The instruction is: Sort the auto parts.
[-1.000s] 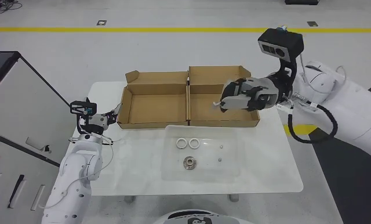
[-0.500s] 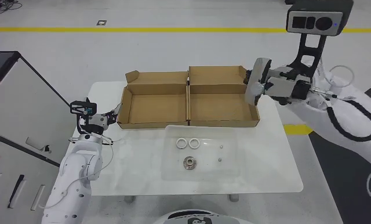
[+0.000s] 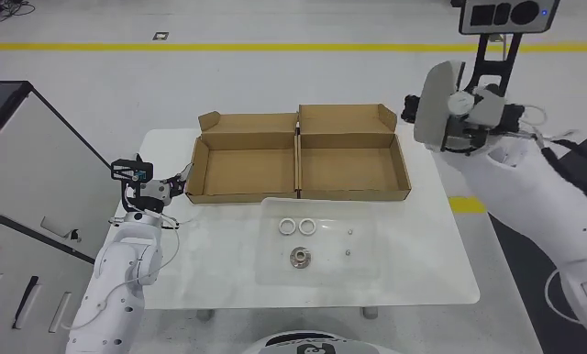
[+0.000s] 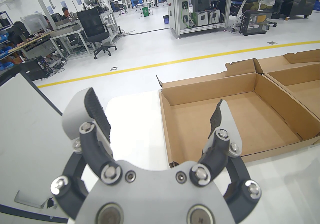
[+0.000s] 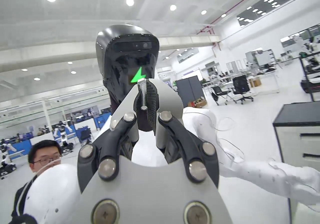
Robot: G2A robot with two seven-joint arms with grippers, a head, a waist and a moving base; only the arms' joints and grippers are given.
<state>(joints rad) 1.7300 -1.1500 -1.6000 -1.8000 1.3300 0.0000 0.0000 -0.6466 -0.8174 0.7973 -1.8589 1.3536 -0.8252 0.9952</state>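
The left pincer [image 4: 157, 104] gapes wide at the counter's [image 3: 413, 253] left edge, beside the left box [image 3: 243, 171]. White rings [image 3: 287, 226] lie in the clear tray [image 3: 275, 271]. Near the far right corner, the right pincer [image 5: 146, 84] clamps a bolt [image 5: 142, 96].

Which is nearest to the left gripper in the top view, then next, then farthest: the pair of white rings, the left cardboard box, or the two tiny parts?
1. Left cardboard box, right beside the left gripper.
2. White rings, in the left half of the clear tray.
3. Tiny parts, toward the tray's right side.
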